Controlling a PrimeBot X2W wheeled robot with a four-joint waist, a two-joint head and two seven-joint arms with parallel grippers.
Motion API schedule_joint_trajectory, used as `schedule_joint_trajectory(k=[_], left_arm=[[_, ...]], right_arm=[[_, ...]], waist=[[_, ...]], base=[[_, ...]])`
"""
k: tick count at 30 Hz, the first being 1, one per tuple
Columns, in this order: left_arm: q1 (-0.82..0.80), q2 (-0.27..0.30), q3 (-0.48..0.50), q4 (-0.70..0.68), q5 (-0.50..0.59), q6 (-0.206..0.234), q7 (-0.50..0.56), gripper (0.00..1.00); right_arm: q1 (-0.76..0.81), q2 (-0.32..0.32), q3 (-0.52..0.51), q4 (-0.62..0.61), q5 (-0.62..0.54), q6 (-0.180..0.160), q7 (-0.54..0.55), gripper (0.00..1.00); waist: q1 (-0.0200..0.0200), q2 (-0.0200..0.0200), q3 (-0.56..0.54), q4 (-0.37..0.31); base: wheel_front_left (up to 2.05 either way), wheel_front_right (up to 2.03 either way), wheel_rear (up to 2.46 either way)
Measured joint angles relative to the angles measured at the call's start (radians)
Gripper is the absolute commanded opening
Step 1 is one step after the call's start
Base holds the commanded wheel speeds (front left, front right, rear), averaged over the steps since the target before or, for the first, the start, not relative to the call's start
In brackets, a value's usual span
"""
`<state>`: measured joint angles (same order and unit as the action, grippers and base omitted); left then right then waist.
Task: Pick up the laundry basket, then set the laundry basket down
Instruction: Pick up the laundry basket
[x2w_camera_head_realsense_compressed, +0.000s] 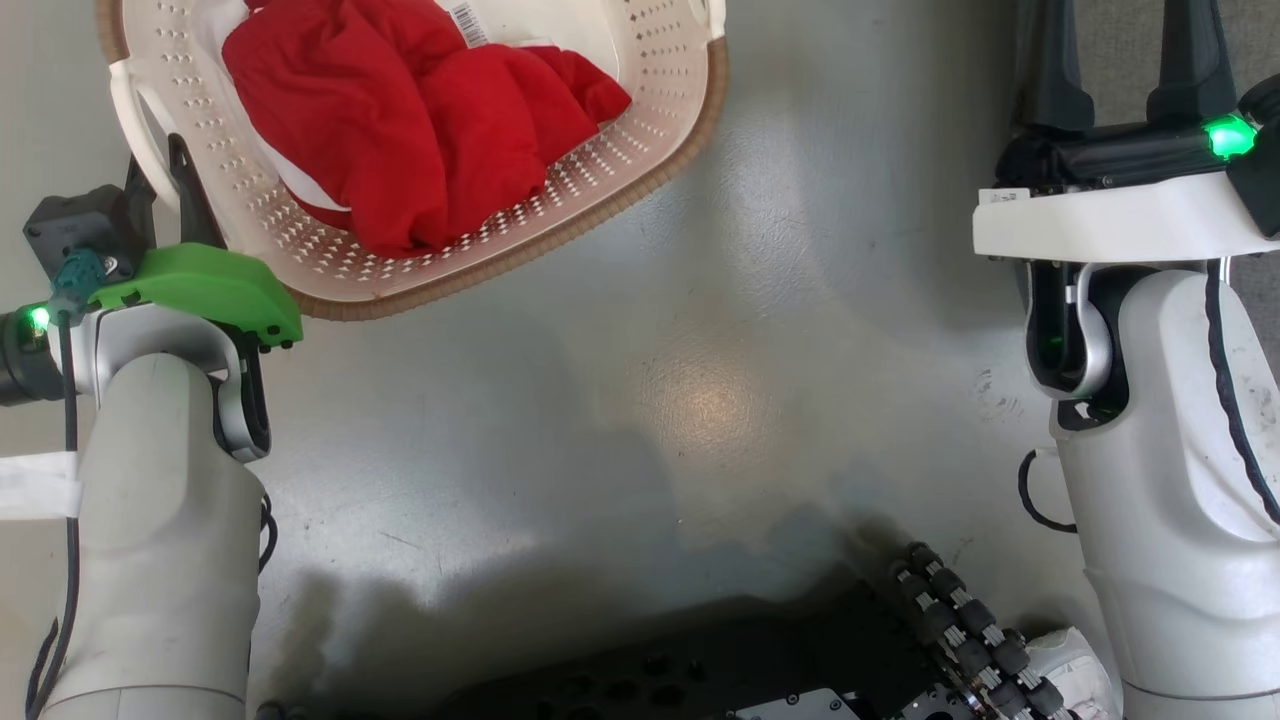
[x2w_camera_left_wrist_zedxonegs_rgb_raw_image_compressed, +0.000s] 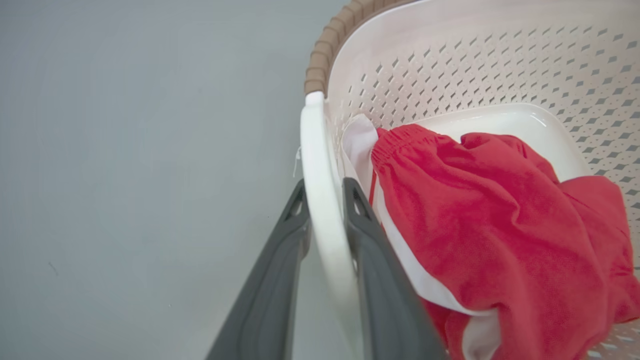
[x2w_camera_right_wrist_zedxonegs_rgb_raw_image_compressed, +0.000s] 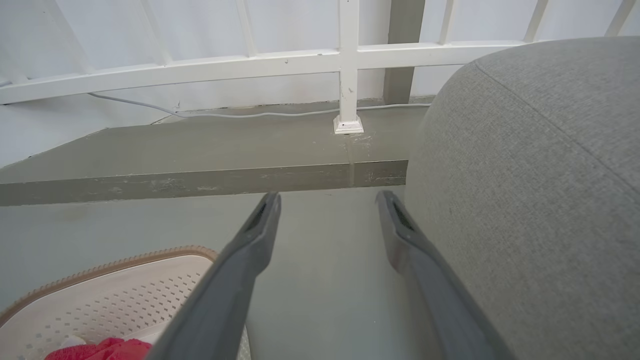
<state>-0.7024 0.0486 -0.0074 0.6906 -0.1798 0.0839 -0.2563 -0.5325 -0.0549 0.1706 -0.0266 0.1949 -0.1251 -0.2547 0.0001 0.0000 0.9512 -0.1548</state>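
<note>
- Pinches the white side handle (x2w_camera_left_wrist_zedxonegs_rgb_raw_image_compressed: 321, 165) between the two fingers of the left gripper (x2w_camera_left_wrist_zedxonegs_rgb_raw_image_compressed: 325, 187), set narrow, one finger outside the wall and one inside (no gap visible between fingers and plastic in the left wrist view).
- Finds the laundry basket (x2w_camera_left_wrist_zedxonegs_rgb_raw_image_compressed: 450, 65) spreading from those fingertips toward 1 to 3 o'clock in that view, with the brown woven rim (x2w_camera_left_wrist_zedxonegs_rgb_raw_image_compressed: 325, 45) at 12 o'clock.
- Shows a red garment (x2w_camera_left_wrist_zedxonegs_rgb_raw_image_compressed: 475, 225) with a white band heaped inside, against the inner finger.
- In the head view, places the left gripper (x2w_camera_head_realsense_compressed: 160, 190) at 9 o'clock and the basket (x2w_camera_head_realsense_compressed: 650, 60) from 10 to 12 o'clock, its near corner just beside the green wrist cover (x2w_camera_head_realsense_compressed: 200, 285).
- Cannot tell whether the basket rests on the grey floor (x2w_camera_head_realsense_compressed: 650, 400) or hangs above it.
- Holds the right gripper (x2w_camera_right_wrist_zedxonegs_rgb_raw_image_compressed: 328, 197) spread wide on nothing, well apart from the basket (x2w_camera_right_wrist_zedxonegs_rgb_raw_image_compressed: 125, 300) at 8 o'clock in the right wrist view.
- Has a grey upholstered seat (x2w_camera_right_wrist_zedxonegs_rgb_raw_image_compressed: 525, 175) at 3 o'clock, just beside the right finger, a raised step (x2w_camera_right_wrist_zedxonegs_rgb_raw_image_compressed: 200, 150) at 12 o'clock, and a white railing (x2w_camera_right_wrist_zedxonegs_rgb_raw_image_compressed: 350, 55) beyond.
</note>
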Motion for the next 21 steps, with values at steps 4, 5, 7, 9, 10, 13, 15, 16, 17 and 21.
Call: schedule_joint_trajectory(k=[4,5,7,9,10,13,15,16,17,21], left_arm=[[-0.008,0.002,-0.011,0.003,0.016,0.000,0.000,0.00],[-0.011,0.003,-0.013,0.003,0.019,0.000,0.000,0.00],[-0.016,0.006,-0.016,0.004,0.019,0.000,0.000,0.00],[-0.017,0.006,-0.023,0.004,0.028,0.000,0.000,0.00],[-0.017,0.006,-0.026,0.004,0.032,-0.002,0.000,0.00],[-0.017,0.007,-0.031,0.004,0.035,-0.005,0.000,0.00],[-0.018,0.007,-0.035,0.004,0.039,-0.006,0.000,0.00],[-0.018,0.007,-0.038,0.004,0.040,-0.008,0.000,0.00],[-0.019,0.008,-0.044,0.004,0.044,-0.013,0.000,0.00],[-0.020,0.010,-0.068,0.004,0.077,-0.024,0.000,0.00]], right_arm=[[-0.002,0.000,-0.002,0.002,0.000,0.000,0.000,1.00],[-0.002,0.000,-0.002,0.003,0.000,0.000,0.000,1.00],[-0.003,0.000,-0.003,0.004,0.000,0.000,0.000,1.00],[-0.004,0.000,-0.003,0.005,0.000,0.000,0.000,1.00],[-0.005,0.000,-0.003,0.005,0.001,0.000,0.000,1.00],[-0.011,0.000,-0.003,0.006,0.004,0.000,0.000,1.00],[-0.013,0.000,-0.003,0.006,0.009,0.000,0.000,1.00],[-0.013,0.000,-0.003,0.008,0.009,0.000,0.000,1.00],[-0.013,0.000,-0.003,0.009,0.009,0.000,0.000,1.00],[-0.013,0.000,-0.003,0.014,0.009,0.000,0.000,1.00]], waist=[[0.0000,0.0000,-0.001,-0.001],[0.0000,0.0000,-0.001,-0.002],[0.0000,0.0000,-0.003,-0.002],[-0.0001,0.0000,-0.004,-0.003],[-0.0001,0.0000,-0.005,-0.003],[0.0000,0.0000,-0.008,-0.003],[-0.0001,0.0000,-0.011,-0.004],[-0.0001,0.0000,-0.012,-0.004],[0.0000,0.0000,-0.014,-0.004],[-0.0001,0.0000,-0.020,-0.003]], base=[[0.00,0.00,0.00],[0.00,0.00,0.00],[0.00,0.00,0.00],[0.00,0.00,0.00],[0.00,0.00,0.00],[0.00,0.00,0.00],[0.00,0.00,0.00],[0.00,0.00,0.00],[0.00,0.00,0.00],[0.00,0.00,0.00]])
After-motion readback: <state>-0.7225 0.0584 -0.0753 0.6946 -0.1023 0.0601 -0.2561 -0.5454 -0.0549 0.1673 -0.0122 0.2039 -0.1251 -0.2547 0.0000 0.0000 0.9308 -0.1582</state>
